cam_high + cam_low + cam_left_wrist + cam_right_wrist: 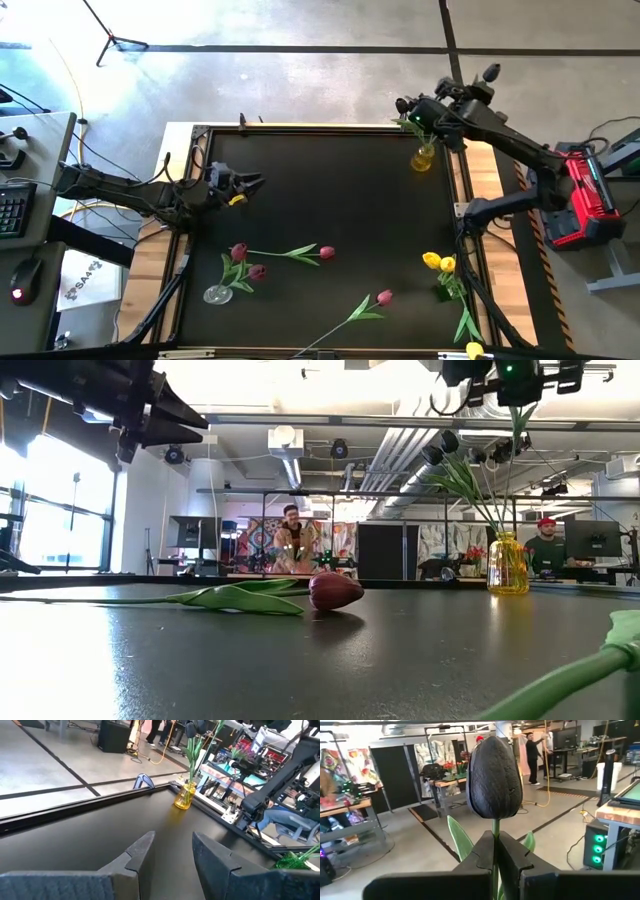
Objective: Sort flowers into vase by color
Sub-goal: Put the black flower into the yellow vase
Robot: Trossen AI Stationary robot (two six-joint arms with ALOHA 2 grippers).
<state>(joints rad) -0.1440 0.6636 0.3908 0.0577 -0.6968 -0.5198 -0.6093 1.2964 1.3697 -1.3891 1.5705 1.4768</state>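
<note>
Nearest the low camera, a dark magenta tulip point(335, 590) is seen lying flat on the black table point(340, 200). Largest of all is that table, on which further pink tulips point(326, 253) and yellow tulips point(438, 263) are scattered. At its far right corner, a yellow vase point(423, 158) is stood. Above it, a near-black tulip point(495, 772) is clamped by its stem in the right gripper point(496, 851). The left gripper point(172, 851) is held above the left edge, jaws apart and empty.
</note>
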